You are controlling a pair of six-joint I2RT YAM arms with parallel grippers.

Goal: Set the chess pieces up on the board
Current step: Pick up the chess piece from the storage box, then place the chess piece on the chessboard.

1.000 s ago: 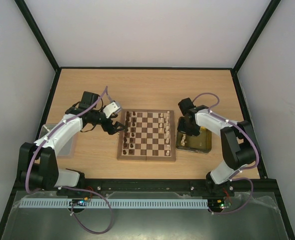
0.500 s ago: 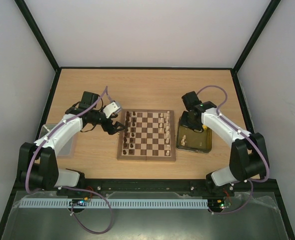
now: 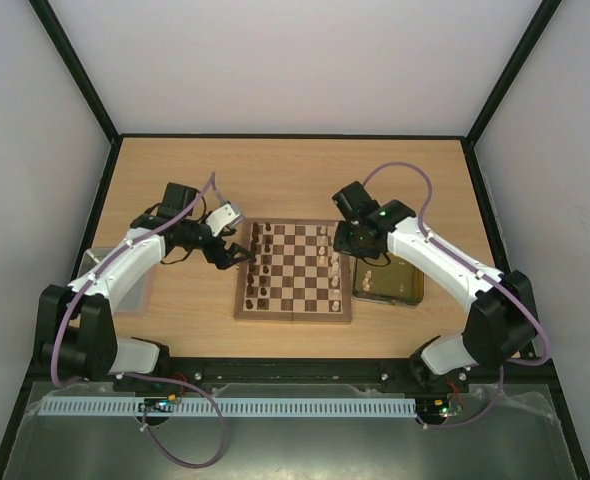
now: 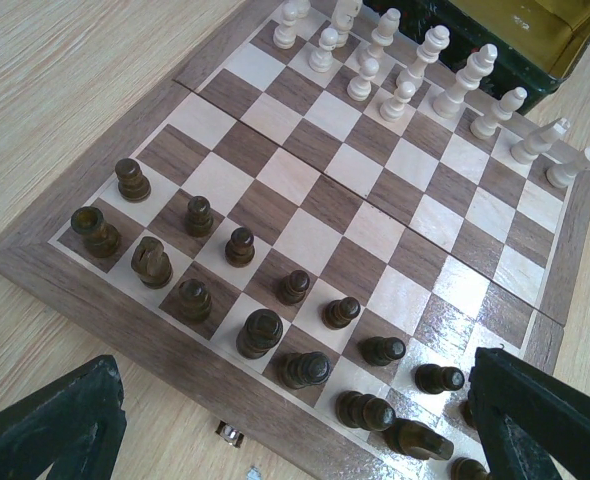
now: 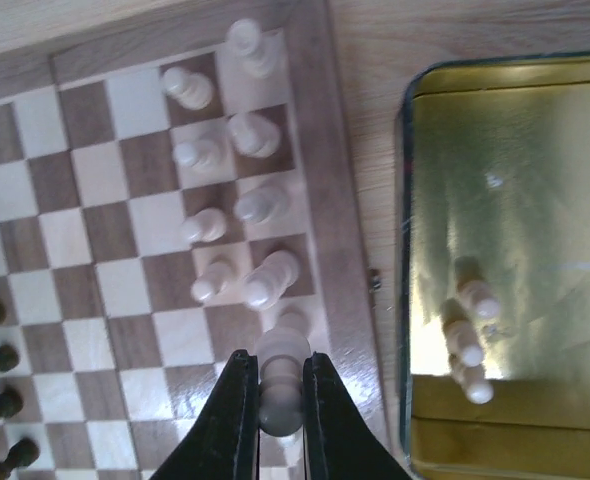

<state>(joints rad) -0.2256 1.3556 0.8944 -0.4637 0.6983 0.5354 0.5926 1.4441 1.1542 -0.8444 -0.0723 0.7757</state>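
Observation:
The board lies at the table's middle, with dark chess pieces along its left side and pale ones along its right. My right gripper hovers over the board's right rim, shut on a pale chess piece. That piece hangs above a light edge square, just below the standing pale pieces. At the board's left edge, my left gripper is open with nothing between its fingers. The dark rows stand just beyond them.
A gold metal tin sits right of the board and holds a few pale pieces. A clear container stands at the table's left edge. Dark frame posts and pale walls enclose the table.
My right arm has swung left from above the tin to the board's right edge, carrying the pale piece. The left arm has not moved.

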